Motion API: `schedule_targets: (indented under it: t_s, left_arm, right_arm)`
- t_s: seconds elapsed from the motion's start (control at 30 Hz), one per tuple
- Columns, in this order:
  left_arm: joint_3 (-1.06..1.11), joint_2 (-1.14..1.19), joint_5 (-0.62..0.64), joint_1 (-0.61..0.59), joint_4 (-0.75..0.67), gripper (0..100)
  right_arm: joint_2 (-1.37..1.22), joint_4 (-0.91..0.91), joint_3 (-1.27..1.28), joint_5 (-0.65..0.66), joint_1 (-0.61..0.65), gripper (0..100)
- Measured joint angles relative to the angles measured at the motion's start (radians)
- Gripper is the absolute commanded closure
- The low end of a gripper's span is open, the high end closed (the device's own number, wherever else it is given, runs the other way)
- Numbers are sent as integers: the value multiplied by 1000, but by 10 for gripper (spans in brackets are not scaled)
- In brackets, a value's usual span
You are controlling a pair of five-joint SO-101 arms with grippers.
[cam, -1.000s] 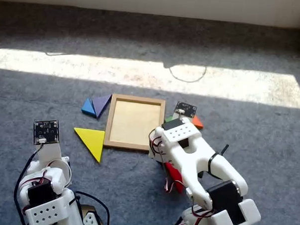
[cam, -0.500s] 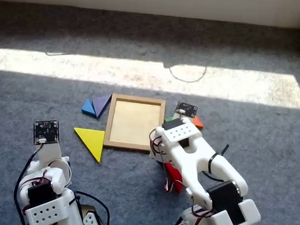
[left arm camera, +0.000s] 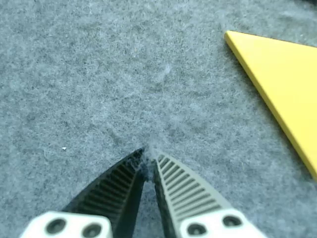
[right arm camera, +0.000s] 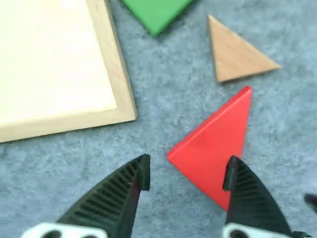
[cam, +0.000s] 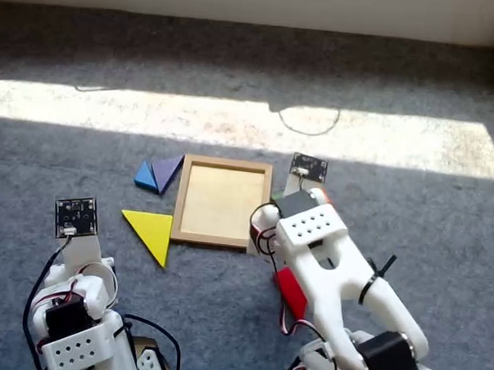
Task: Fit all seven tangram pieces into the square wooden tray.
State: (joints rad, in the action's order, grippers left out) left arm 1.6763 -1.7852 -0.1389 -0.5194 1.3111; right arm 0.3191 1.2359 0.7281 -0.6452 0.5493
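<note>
Your right tool (right arm camera: 187, 166) has shifted. It hangs open at the red triangle (right arm camera: 218, 144) — center it, then squeeze.

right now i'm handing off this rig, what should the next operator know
Left gripper: shut, empty, over the carpet near the yellow triangle.
Right gripper: open over a corner of the red triangle, by the wooden tray.
Blue triangle and purple triangle lie side by side at the tray's opposite side; green piece and plain wooden triangle are near the red one.
Done: nothing, the tray holds no piece. Left: every piece.
</note>
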Motion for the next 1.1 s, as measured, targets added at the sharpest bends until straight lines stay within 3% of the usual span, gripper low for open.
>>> schedule_targets:
  t_s: [0.17, 0.4, 0.73, 1.1]
  left_arm:
    - [0, 0, 0, 0, 0, 993]
    - [0, 0, 0, 0, 0, 993]
    - [0, 0, 0, 0, 0, 993]
    - [0, 0, 0, 0, 0, 993]
  right_arm:
    - [46, 0, 0, 0, 0, 752]
    - [-20, -61, 60, 0, 0, 588]
    - [-117, -244, 150, 0, 2, 588]
    - [-187, -252, 135, 0, 0, 588]
